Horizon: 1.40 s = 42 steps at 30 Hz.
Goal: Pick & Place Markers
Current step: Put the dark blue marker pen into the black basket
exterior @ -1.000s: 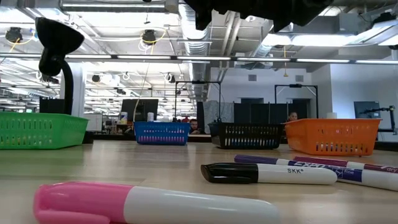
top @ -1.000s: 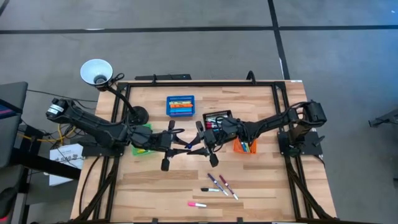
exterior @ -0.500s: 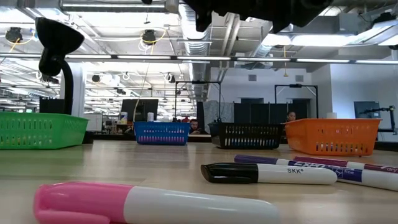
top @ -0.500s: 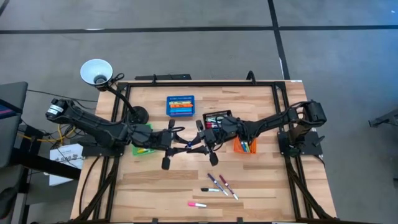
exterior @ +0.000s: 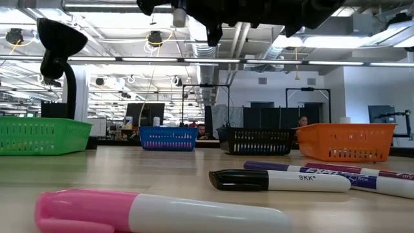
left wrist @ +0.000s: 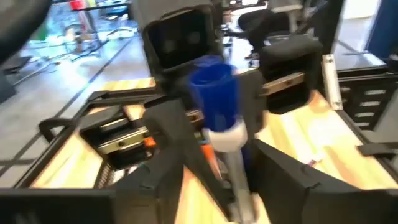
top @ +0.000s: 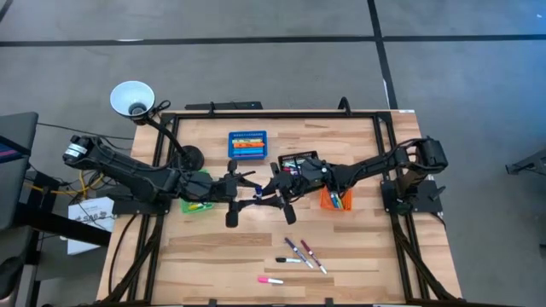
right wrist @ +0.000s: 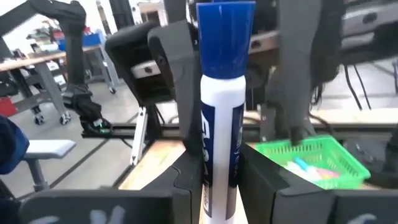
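Observation:
A marker (right wrist: 221, 93) with a blue cap and a white barrel hangs above the middle of the table, between my two grippers. My right gripper (right wrist: 221, 186) is shut on it and reaches in from the table's right (top: 275, 189). My left gripper (left wrist: 230, 186) faces it from the left (top: 249, 189). It is open, with one finger on each side of the marker (left wrist: 217, 99), touching nothing. Several more markers (top: 299, 253) lie on the table's near part, among them a pink-capped one (exterior: 162, 210) and a black-capped one (exterior: 278, 180). My right gripper pinches the marker's white barrel (right wrist: 217, 155) between its two fingers, below the blue cap. The fingers reach in about level from the table's right. The marker stands roughly upright with the cap on top, lifted clear of the table.
Four small bins stand on the far half of the table: green (top: 194, 194), blue (top: 247, 143), black (top: 299, 162) and orange (top: 334, 200). They hold markers. A lamp (top: 132, 98) stands at the far left corner. Bare wood lies between the bins and the loose markers.
My left gripper has opened and let go of the marker, which stays in my right gripper. Both wrists have turned a little, and neither arm has travelled.

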Each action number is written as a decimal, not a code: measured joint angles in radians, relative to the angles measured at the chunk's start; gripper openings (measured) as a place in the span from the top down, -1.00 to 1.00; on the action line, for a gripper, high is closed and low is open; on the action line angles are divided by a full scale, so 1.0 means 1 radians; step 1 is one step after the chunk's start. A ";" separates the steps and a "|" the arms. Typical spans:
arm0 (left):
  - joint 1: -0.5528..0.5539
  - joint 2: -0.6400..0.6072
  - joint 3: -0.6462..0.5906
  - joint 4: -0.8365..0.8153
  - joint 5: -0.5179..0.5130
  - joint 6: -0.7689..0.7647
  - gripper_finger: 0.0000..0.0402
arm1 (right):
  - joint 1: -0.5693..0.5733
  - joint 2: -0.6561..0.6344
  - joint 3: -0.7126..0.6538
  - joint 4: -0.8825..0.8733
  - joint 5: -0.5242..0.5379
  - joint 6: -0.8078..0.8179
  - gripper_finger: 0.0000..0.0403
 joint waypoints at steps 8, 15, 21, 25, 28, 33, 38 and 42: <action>-0.013 0.000 0.000 -0.101 -0.018 -0.104 -0.05 | -0.013 -0.180 0.000 -0.473 0.179 -0.016 0.64; -0.066 0.008 -0.051 -0.262 0.007 -0.311 0.02 | -0.041 -0.236 0.000 -0.859 0.489 -0.057 0.64; -0.104 0.008 -0.202 -0.246 0.009 -0.455 0.11 | -0.197 -0.185 0.000 -1.022 0.436 -0.011 0.64; -0.103 0.006 -0.266 -0.224 0.004 -0.552 0.17 | -0.282 -0.114 -0.001 -1.064 0.291 -0.011 0.64; -0.103 0.005 -0.294 -0.202 0.004 -0.563 0.21 | -0.309 -0.078 0.000 -1.082 0.273 -0.015 0.64; -0.102 0.005 -0.300 -0.192 0.004 -0.549 0.26 | -0.327 -0.045 -0.001 -1.116 0.273 -0.090 0.64; -0.102 0.005 -0.300 -0.185 0.004 -0.547 0.29 | -0.326 -0.046 0.000 -1.114 0.271 -0.116 0.50; -0.102 0.005 -0.300 -0.183 0.004 -0.544 0.29 | -0.321 -0.057 0.000 -1.122 0.272 -0.120 0.30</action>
